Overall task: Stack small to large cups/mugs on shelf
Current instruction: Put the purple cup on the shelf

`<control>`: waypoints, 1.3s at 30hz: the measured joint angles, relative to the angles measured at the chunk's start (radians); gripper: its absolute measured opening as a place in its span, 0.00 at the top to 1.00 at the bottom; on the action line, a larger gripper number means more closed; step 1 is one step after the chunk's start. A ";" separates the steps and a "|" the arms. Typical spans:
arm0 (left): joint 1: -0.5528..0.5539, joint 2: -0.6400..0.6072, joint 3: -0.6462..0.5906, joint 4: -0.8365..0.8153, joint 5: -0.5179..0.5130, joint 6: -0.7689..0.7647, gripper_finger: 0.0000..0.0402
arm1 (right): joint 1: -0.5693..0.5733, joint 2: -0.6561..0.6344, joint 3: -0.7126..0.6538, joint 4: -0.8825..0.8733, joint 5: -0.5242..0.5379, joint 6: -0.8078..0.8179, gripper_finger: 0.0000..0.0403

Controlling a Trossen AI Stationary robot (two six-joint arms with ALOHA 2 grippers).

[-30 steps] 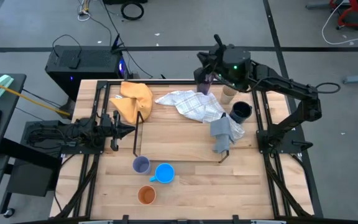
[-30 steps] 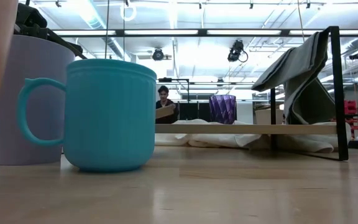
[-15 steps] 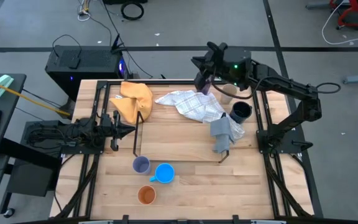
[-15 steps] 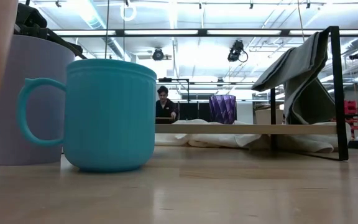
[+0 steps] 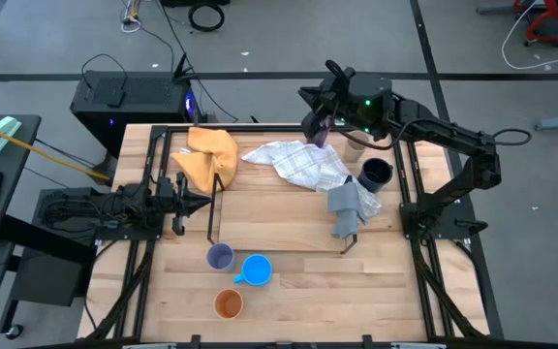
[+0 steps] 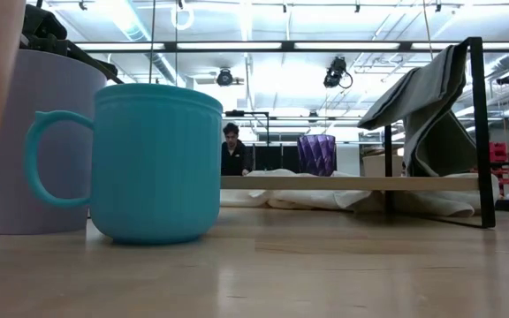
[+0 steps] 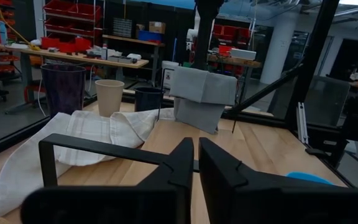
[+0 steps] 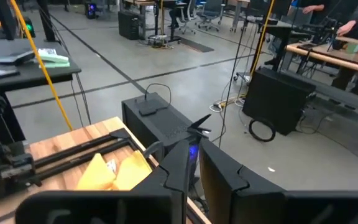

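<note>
Wooden table [image 5: 289, 281], purple cup [image 5: 319, 133] upright (mouth up), right claw [image 5: 310, 109] together above it.

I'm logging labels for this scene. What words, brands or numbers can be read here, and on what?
No text is legible in any view.
The cups, such as the blue mug, are unprinted.
The red bins and boxes on the background shelves are too small to read.

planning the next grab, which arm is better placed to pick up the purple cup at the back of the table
Right. The right gripper hovers at the ribbed purple cup by the back edge; the left gripper hovers at the left side, by the yellow cloth.
</note>
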 joint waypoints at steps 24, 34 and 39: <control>0.000 0.001 0.060 -0.009 0.035 -0.016 0.94 | -0.008 0.005 0.000 0.008 -0.042 0.063 0.89; 0.000 0.170 0.602 -0.270 0.022 0.182 0.95 | -0.017 -0.005 -0.001 0.016 -0.042 0.072 0.89; 0.000 0.433 0.981 -0.594 0.022 0.256 0.91 | -0.059 -0.046 0.000 -0.042 -0.022 0.074 0.89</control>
